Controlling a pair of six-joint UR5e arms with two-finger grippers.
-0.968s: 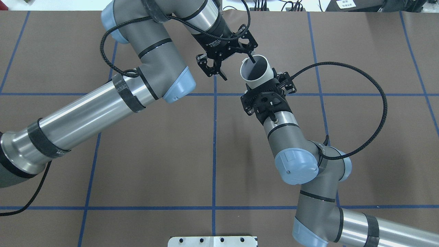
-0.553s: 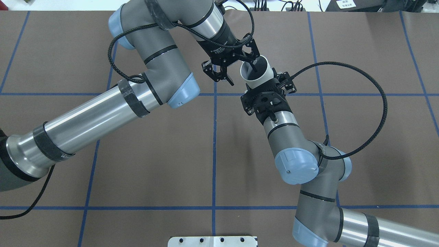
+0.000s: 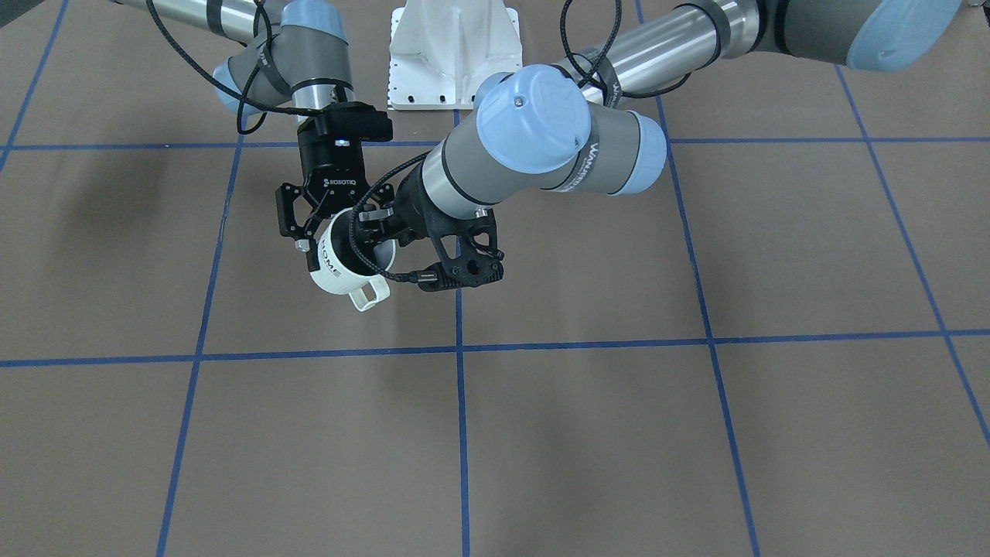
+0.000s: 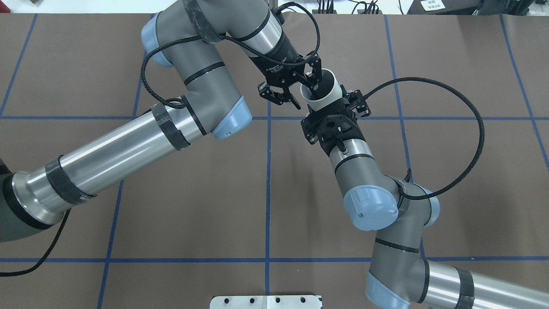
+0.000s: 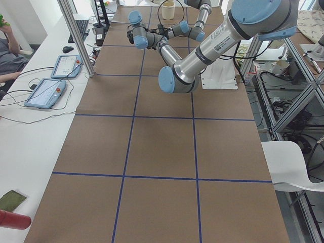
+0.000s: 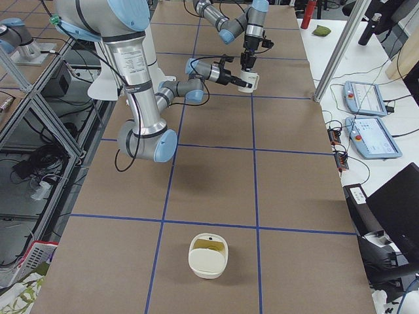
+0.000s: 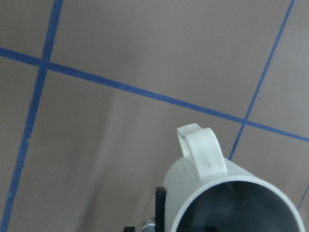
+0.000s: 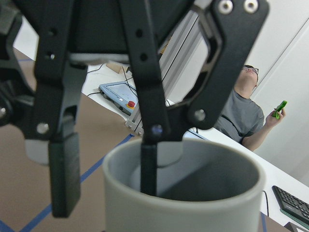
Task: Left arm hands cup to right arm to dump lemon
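The cream-white cup [image 4: 322, 88] is held in the air, tilted, over the table's middle back. My right gripper [image 4: 332, 107] is shut on its body from the side. In the front-facing view the cup [image 3: 339, 269] shows its "HOME" lettering and its handle points down. My left gripper [image 4: 307, 98] is closing and straddles the cup's rim, one finger inside the mouth and one outside. The right wrist view shows this over the cup's rim [image 8: 183, 159]. The left wrist view shows the cup [image 7: 212, 169] with its handle. The lemon is hidden; the cup's inside looks dark.
The white robot base plate [image 4: 266, 300] sits at the near edge. A black cable [image 4: 472, 128] loops out from the right wrist. A cream container [image 6: 208, 255] with something yellowish inside stands at the table's far right end. An operator [image 8: 241, 116] sits beyond the table.
My left gripper has moved right toward the cup, closing, and its finger now reaches farther into the cup's mouth. The right arm and the cup have not moved.
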